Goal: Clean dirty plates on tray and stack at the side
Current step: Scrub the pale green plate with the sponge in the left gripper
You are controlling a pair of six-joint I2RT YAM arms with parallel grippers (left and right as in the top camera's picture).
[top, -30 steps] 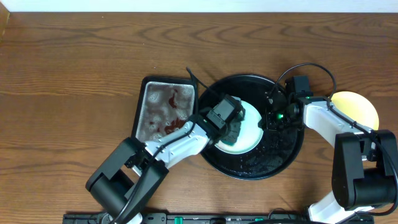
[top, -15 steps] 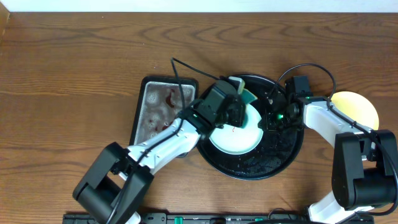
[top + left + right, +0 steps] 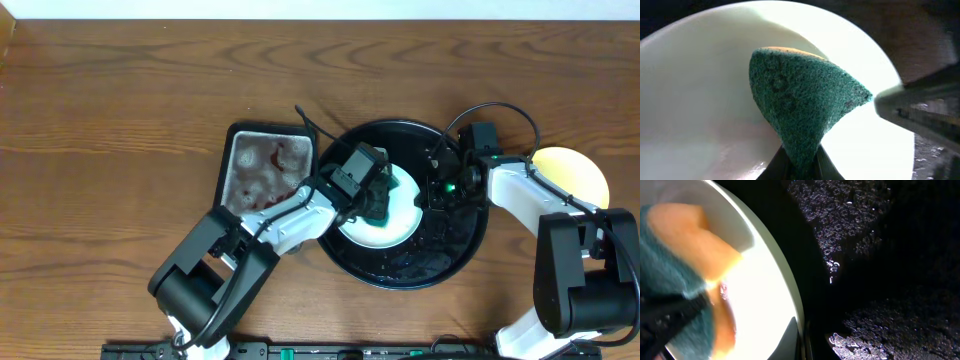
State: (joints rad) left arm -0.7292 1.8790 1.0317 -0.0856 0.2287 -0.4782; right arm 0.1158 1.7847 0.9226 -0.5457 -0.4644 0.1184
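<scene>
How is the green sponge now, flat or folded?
Folded: the left gripper pinches the sponge into a wedge over the pale plate.

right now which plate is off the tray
The yellow plate, on bare wood at the right; the pale plate sits in the black tray under the sponge.

L gripper (image 3: 380,200) w/ sponge (image 3: 392,190) is back down on the plate (image 3: 372,234), at the middle of its face. 0.5 s ago it was up at the plate's far rim, sponge poking past the edge over the tray (image 3: 420,272), most of the plate bare. Sponge now covers plate centre again, approx. same spot as 1 s ago. L arm (image 3: 290,218) elbow swung back to the right; forearm now crosses only the near-R corner of the metal tray (image 3: 255,165), vs. more of it 0.5 s ago. Cable (image 3: 305,120) above the wrist shifted right w/ it.
</scene>
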